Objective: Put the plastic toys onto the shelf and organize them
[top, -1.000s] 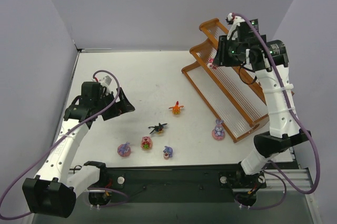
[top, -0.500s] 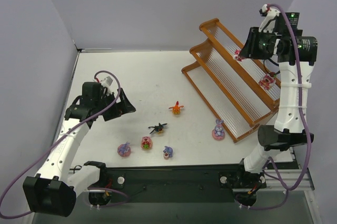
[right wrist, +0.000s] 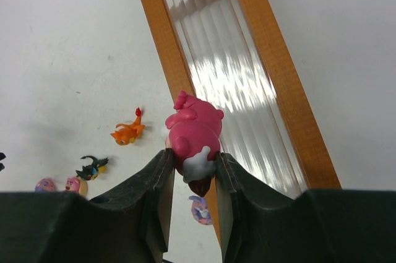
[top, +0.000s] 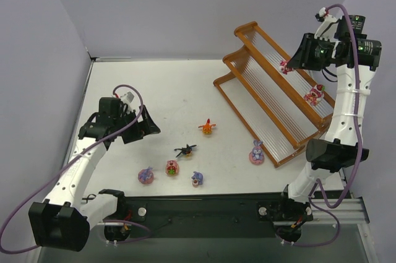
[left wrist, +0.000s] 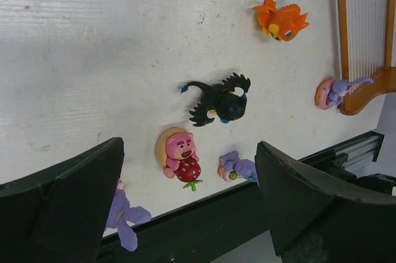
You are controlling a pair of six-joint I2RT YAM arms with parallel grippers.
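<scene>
From above, the right claw has swung away from the far-left end of the shelf. It now hangs further along it, over the upper steps, closed partway on a pink toy. It has barely travelled in the last half second, so I judge it is lining up a drop. With the arm moved aside, a second pink toy shows standing on the shelf, a spot the arm covered a second ago. The left claw has hardly stirred: wide open, empty, above the table. Six toys lie on the table where they were: an orange toy, a black winged toy, a red-pink bear, a left purple toy, a middle purple toy, and a purple toy by the shelf. Most of the job is left. The right arm hides the shelf's far right end.

From the left wrist, the fingers stand far apart with nothing between them. The left purple toy is half hidden behind one finger; the middle purple toy sits just beside the other.

From the right wrist, its fingers pinch the pink toy's lower half, hiding its base. White slats between two orange rims lie below, but which step, and how far above it, I cannot tell.
</scene>
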